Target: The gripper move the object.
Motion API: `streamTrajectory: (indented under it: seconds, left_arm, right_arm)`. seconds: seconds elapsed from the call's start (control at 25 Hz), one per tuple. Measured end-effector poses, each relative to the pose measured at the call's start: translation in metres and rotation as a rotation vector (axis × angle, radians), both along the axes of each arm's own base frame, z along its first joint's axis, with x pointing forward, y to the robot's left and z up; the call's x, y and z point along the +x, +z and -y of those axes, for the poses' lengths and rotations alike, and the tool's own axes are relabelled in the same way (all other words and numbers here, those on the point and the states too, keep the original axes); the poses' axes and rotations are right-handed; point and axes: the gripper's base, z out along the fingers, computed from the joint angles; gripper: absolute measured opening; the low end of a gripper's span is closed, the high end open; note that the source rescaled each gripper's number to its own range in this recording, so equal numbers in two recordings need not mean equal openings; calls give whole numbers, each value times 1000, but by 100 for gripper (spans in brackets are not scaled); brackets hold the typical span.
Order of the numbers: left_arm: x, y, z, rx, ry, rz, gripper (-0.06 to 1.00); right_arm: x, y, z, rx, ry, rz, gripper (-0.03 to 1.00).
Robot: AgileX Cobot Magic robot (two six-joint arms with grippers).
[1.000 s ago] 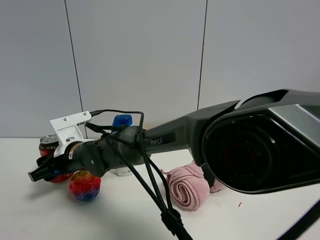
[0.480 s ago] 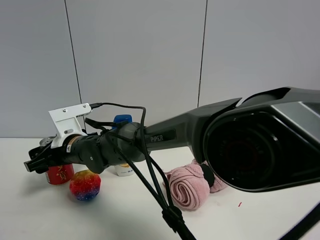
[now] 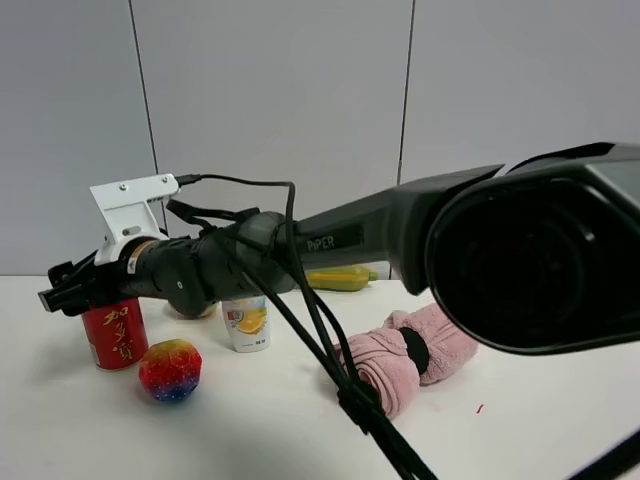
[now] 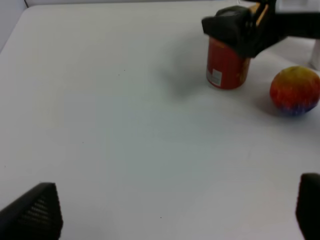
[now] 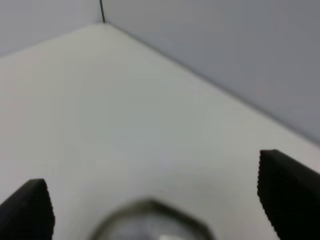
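The can [image 3: 114, 335] has been let go and is left standing on the desk [image 3: 260, 425], just under the hand [image 3: 58, 292]. The hand is opened wide and lifted, so the move looks done.

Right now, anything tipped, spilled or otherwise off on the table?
Nothing stands out. The red can stands upright under the open right gripper, the small white bottle is upright too, the rainbow ball sits beside the can, and the pink towel lies rolled. No spill visible.
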Motion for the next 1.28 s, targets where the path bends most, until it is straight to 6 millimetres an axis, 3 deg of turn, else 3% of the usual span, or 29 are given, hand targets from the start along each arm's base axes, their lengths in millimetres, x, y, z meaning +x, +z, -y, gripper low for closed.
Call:
streamTrajectory:
  seconds: [0.24, 0.64, 0.88, 1.28]
  left_arm:
    - [0, 0, 0, 0, 0, 0, 100]
    - [0, 0, 0, 0, 0, 0, 100]
    - [0, 0, 0, 0, 0, 0, 100]
    - [0, 0, 0, 0, 0, 0, 100]
  right_arm:
    - [-2, 41, 2, 40, 2, 42, 66]
    - [-18, 158, 23, 101, -9, 74, 66]
    - [-40, 227, 55, 9, -37, -3, 66]
    - [-89, 299, 123, -204, -87, -183, 66]
